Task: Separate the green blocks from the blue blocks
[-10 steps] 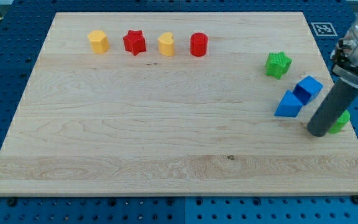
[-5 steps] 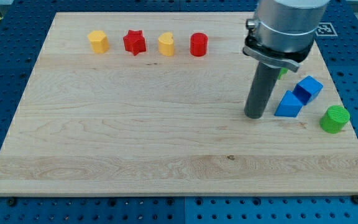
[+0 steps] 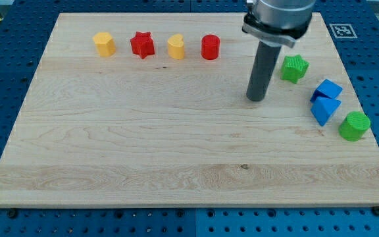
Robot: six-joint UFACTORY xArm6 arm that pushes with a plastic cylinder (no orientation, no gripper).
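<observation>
My tip (image 3: pixel 256 98) rests on the board, left of the right-hand cluster and touching no block. The green star (image 3: pixel 294 68) lies up and to the right of it. The blue cube (image 3: pixel 328 89) and the blue triangular block (image 3: pixel 324 109) touch each other further right. The green cylinder (image 3: pixel 354 126) stands just right of and below the blue triangular block, near the board's right edge.
A row near the view's top holds a yellow hexagonal block (image 3: pixel 104 44), a red star (image 3: pixel 142 45), a yellow heart (image 3: pixel 176 47) and a red cylinder (image 3: pixel 210 47). The wooden board (image 3: pixel 143 145) lies on a blue pegboard table.
My tip swept from the right by the green cylinder, leftward past the blue blocks, then up. The blue triangular block shifted right and turned, now under the blue cube.
</observation>
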